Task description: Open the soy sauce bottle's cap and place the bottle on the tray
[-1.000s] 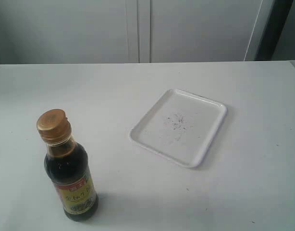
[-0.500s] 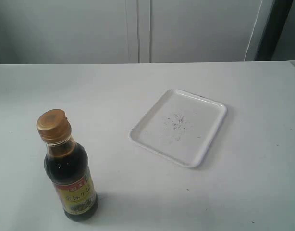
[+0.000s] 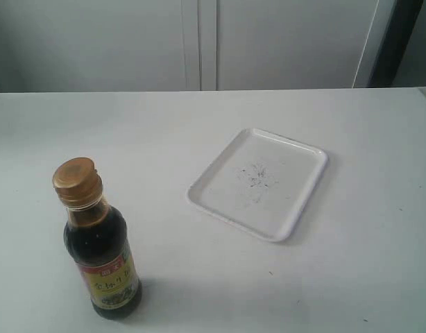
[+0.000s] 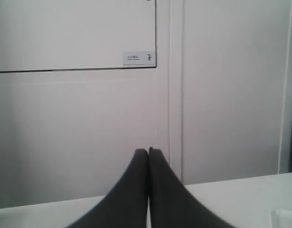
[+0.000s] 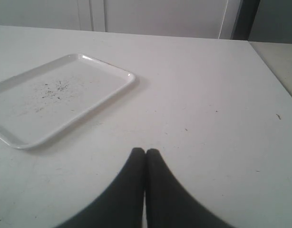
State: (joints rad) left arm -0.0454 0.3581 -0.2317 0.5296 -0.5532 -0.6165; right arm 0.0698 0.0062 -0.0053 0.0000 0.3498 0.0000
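The soy sauce bottle (image 3: 102, 257) stands upright at the near left of the white table, dark liquid inside, yellow and red label facing me. Its golden-bronze cap (image 3: 77, 182) is closed down on the neck. The white tray (image 3: 296, 208) lies flat right of centre, nothing on it but faint dark specks; the right wrist view shows the tray (image 5: 103, 97) as well. Neither arm appears in the exterior view. My left gripper (image 4: 148, 151) is shut and points at the back wall, holding nothing. My right gripper (image 5: 145, 151) is shut over bare table beside the tray.
White cabinet doors (image 3: 199, 41) close off the back of the table. A dark upright strip (image 3: 397, 41) stands at the far right. The table's right edge (image 5: 274, 71) shows in the right wrist view, with a paler surface beyond it.
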